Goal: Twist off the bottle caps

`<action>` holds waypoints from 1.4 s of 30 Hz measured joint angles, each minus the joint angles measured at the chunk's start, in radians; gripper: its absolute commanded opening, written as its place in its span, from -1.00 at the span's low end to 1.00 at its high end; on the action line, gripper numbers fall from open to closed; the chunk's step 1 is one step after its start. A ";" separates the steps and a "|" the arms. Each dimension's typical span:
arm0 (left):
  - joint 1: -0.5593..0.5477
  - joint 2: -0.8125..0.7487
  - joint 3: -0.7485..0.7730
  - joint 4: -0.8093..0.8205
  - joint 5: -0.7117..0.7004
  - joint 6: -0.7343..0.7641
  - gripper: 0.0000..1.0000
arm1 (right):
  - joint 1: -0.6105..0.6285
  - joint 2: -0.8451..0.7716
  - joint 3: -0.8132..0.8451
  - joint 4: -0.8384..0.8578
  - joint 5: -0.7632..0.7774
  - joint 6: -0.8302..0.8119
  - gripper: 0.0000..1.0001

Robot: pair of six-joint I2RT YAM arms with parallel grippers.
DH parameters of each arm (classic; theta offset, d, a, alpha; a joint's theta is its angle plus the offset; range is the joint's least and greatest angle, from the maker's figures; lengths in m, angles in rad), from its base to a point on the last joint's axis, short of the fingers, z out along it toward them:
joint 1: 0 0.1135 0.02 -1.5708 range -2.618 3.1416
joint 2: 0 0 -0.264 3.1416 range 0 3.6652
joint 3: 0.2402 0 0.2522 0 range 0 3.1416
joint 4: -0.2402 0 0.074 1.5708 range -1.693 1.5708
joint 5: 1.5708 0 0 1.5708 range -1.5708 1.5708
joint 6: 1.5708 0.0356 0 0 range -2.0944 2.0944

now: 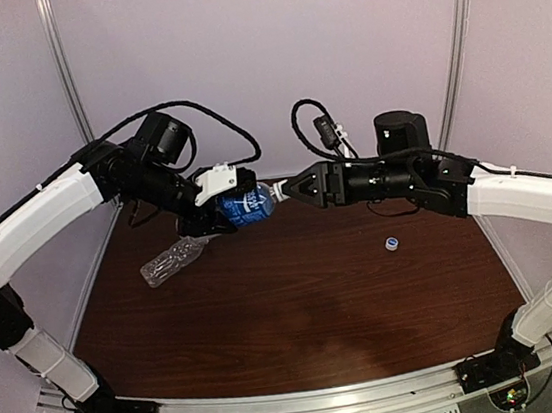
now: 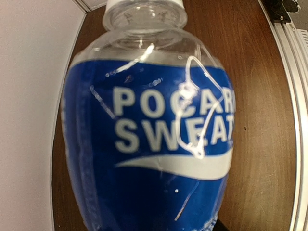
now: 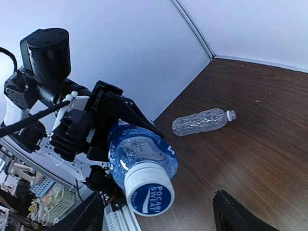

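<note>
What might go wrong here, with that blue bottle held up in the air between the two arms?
1. The left gripper holds the blue-labelled bottle aloft by its body; twisting the cap might spin the bottle in that grip.
2. The right gripper is open, its fingers either side of the cap, not touching; closing off-centre, they could slip.
3. A freed cap might drop to the table, where a loose cap lies, and roll off.
</note>
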 measured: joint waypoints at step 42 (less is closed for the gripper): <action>-0.002 -0.004 -0.009 -0.110 0.264 0.114 -0.13 | 0.119 -0.058 0.070 -0.252 -0.032 -0.817 -1.00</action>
